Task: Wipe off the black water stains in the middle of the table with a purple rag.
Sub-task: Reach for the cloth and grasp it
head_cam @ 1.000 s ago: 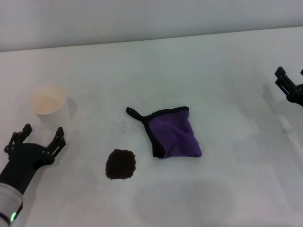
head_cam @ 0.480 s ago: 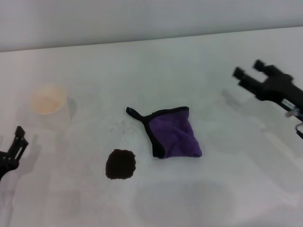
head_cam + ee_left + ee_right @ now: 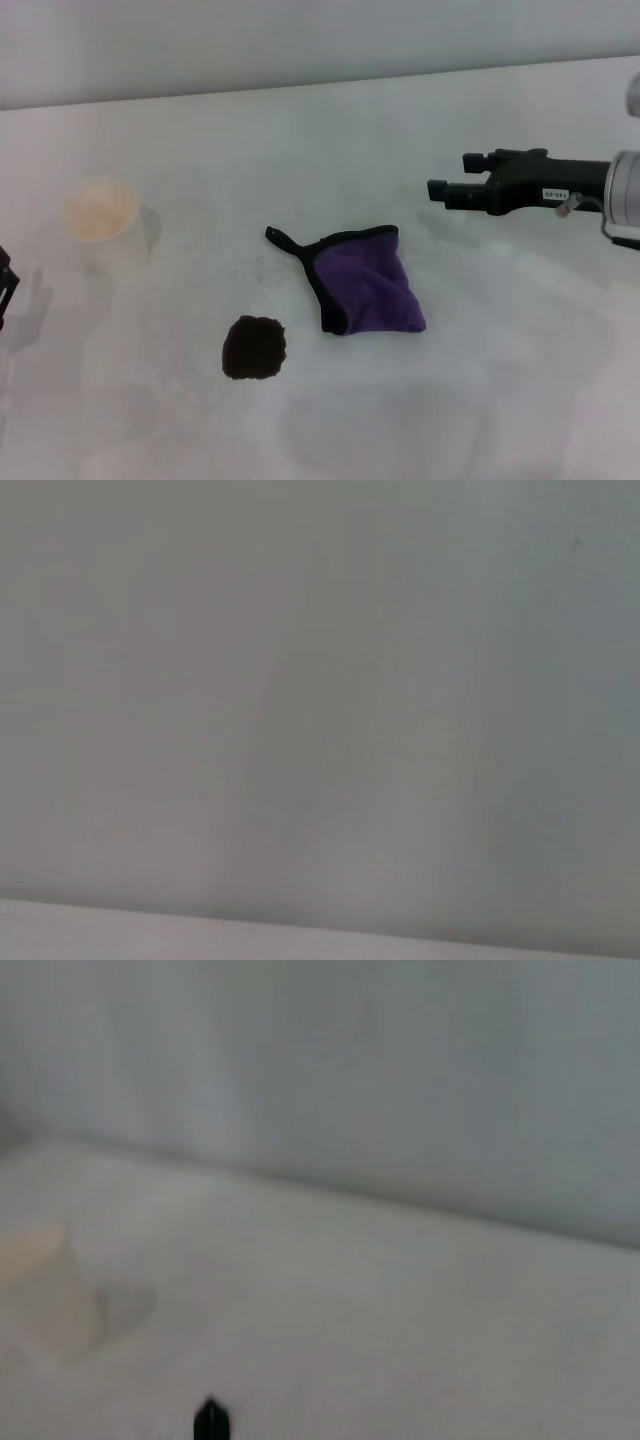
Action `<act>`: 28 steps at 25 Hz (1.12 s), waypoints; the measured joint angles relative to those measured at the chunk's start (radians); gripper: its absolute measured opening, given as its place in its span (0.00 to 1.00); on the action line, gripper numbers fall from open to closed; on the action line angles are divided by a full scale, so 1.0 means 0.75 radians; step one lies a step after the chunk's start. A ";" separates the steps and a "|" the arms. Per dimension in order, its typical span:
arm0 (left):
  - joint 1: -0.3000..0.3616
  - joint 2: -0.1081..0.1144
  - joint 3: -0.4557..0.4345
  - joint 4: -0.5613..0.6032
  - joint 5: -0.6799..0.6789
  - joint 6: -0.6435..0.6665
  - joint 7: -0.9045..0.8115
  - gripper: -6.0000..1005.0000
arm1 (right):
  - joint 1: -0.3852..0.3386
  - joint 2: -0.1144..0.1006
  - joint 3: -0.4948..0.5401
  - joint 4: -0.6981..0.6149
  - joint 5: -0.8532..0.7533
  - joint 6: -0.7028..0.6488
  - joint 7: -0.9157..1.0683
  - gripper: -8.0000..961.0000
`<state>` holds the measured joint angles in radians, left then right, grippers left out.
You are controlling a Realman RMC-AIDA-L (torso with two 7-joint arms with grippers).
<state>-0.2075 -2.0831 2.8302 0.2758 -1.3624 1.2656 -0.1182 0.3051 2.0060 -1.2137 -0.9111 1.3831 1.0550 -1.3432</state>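
Observation:
The purple rag (image 3: 370, 282) lies crumpled on the white table (image 3: 480, 360) near the middle, its black corner loop (image 3: 280, 238) pointing left. The black water stain (image 3: 254, 347) is a round dark blotch just left of and nearer than the rag, and it is uncovered. My right gripper (image 3: 450, 174) hovers to the right of and beyond the rag, fingers pointing left and apart, holding nothing. Only a black sliver of my left gripper (image 3: 4, 283) shows at the left edge. The left wrist view shows only a plain grey surface.
A paper cup (image 3: 100, 213) stands at the left of the table, and shows blurred in the right wrist view (image 3: 40, 1295). A small black tip (image 3: 211, 1421) sits at that view's lower edge; I cannot tell what it is.
My right arm has swung in from the right edge toward the middle, now level and pointing left. My left arm has drawn back to the left edge, almost out of view. Rag and stain are unmoved.

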 joint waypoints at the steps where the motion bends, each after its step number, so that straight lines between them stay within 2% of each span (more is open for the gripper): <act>1: -0.007 0.000 0.000 -0.004 -0.007 -0.003 0.000 0.86 | -0.007 0.000 -0.025 -0.075 -0.086 0.001 0.099 0.85; 4: -0.031 0.000 0.000 -0.013 -0.022 -0.005 -0.002 0.86 | -0.020 -0.001 -0.147 -0.364 -0.417 0.012 0.455 0.85; 7: -0.052 0.000 0.000 -0.020 -0.046 -0.009 -0.002 0.86 | -0.010 -0.001 -0.286 -0.583 -0.662 0.043 0.717 0.85; 10: -0.070 0.000 0.000 -0.031 -0.057 -0.012 -0.002 0.86 | 0.008 0.000 -0.444 -0.755 -0.833 0.085 0.921 0.85; 15: -0.097 0.000 0.000 -0.055 -0.059 -0.014 -0.014 0.86 | 0.041 0.003 -0.692 -0.926 -1.061 0.136 1.202 0.85; 17: -0.109 0.000 0.000 -0.069 -0.059 -0.020 -0.028 0.86 | 0.082 0.006 -0.808 -0.964 -1.155 0.174 1.350 0.85; 21: -0.127 0.001 0.000 -0.081 -0.059 -0.030 -0.050 0.86 | 0.128 0.008 -0.879 -0.945 -1.182 0.204 1.410 0.85; 28: -0.137 0.002 0.003 -0.082 -0.052 -0.035 -0.064 0.86 | 0.258 0.023 -0.940 -0.745 -1.178 0.202 1.474 0.85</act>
<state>-0.3100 -2.0815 2.8323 0.2144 -1.4010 1.2393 -0.1659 0.4987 2.0233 -1.9188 -1.4701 0.4994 1.2068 -0.2376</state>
